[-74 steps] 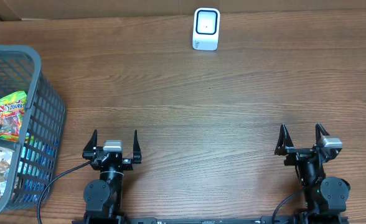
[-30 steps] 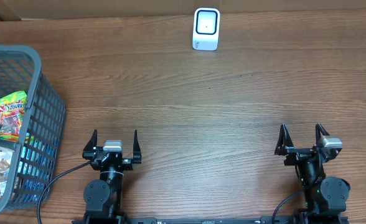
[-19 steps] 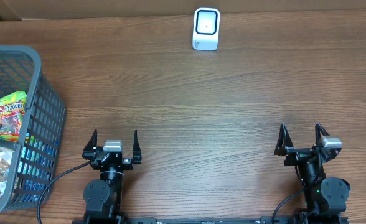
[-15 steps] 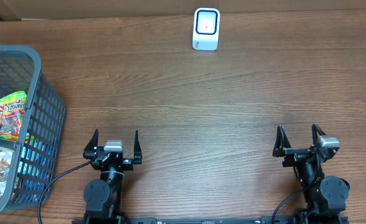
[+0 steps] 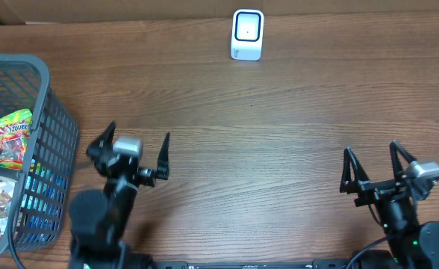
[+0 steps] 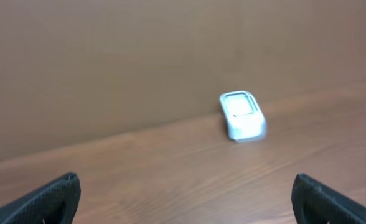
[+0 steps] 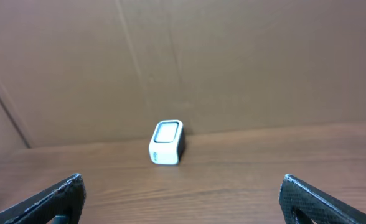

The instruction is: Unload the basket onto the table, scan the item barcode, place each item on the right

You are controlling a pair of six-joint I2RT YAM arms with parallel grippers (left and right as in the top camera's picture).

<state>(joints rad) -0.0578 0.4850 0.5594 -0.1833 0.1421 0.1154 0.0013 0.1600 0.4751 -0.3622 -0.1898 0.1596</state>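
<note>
Your left hand [image 5: 139, 131] and right hand [image 5: 369, 148] are spread wide and hold nothing. The white scanner [image 5: 247, 33] stands far across the table [image 5: 279, 127].

- Grippers: two, the left gripper [image 5: 139, 131] and the right gripper [image 5: 369, 148].
- Scanner [image 5: 247, 34]: one, ahead of both.
- Basket [image 5: 55, 127]: one, left of the left gripper.
- Packets [image 5: 7, 138]: at least three visible, inside the basket.

White scanner [image 5: 247, 34] upright; colourful candy bag [image 5: 7, 138] in basket [image 5: 55, 149]
</note>
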